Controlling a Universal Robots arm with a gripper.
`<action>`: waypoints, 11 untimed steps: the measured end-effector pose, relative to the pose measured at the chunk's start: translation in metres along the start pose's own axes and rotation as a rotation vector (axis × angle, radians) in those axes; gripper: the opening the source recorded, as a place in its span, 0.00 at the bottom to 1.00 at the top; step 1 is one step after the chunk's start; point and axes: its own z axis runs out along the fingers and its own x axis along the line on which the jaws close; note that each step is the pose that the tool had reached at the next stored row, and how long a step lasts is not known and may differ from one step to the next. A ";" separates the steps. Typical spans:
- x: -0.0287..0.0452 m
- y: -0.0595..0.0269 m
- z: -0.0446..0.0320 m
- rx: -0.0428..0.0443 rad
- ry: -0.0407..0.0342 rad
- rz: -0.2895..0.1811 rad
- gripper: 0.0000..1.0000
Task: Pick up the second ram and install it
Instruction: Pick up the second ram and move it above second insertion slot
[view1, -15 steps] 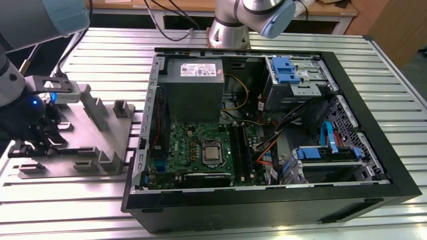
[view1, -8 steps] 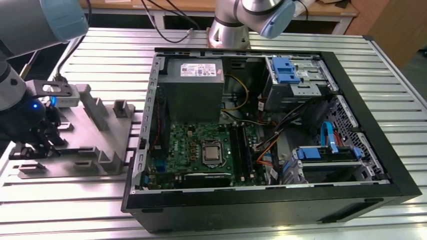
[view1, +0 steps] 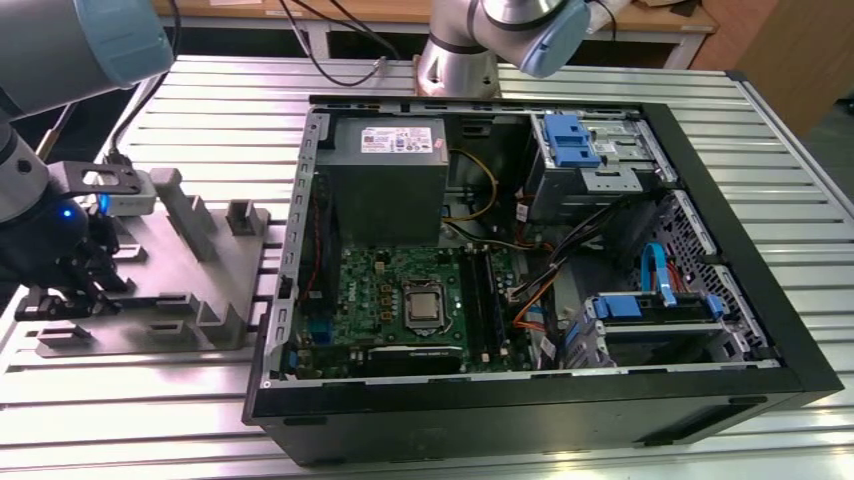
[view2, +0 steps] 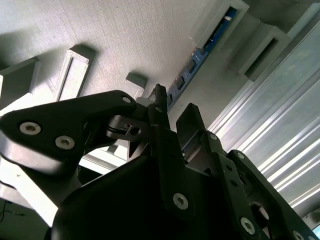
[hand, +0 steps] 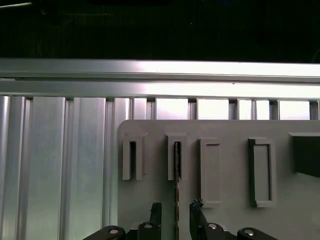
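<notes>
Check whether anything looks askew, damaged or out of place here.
Nothing stands out. The second ram stands straight on edge in its slot of the grey fixture, and the gripper straddles it with jaws open, not touching.

Exterior view: high, tilted down on case (view1: 534, 395), fixture (view1: 147, 278). Both wrist views: close on fixture, past gripper (hand: 175, 205) (view2: 173, 102).

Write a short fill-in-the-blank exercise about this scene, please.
1. In the first wrist view, the second ram stands between the two ___ of the gripper.
2. The gripper is ___, not clamped on it.
3. In the exterior view, the computer case lies toward the view's ___ of the fixture plate.
Missing words: fingers; open; right.
</notes>
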 end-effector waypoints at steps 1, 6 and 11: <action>0.0000 0.0000 0.0001 0.0001 0.0000 0.000 0.36; 0.0000 0.0000 0.0002 0.0000 0.0000 0.000 0.34; 0.0000 0.0000 0.0004 0.0001 0.0000 0.000 0.26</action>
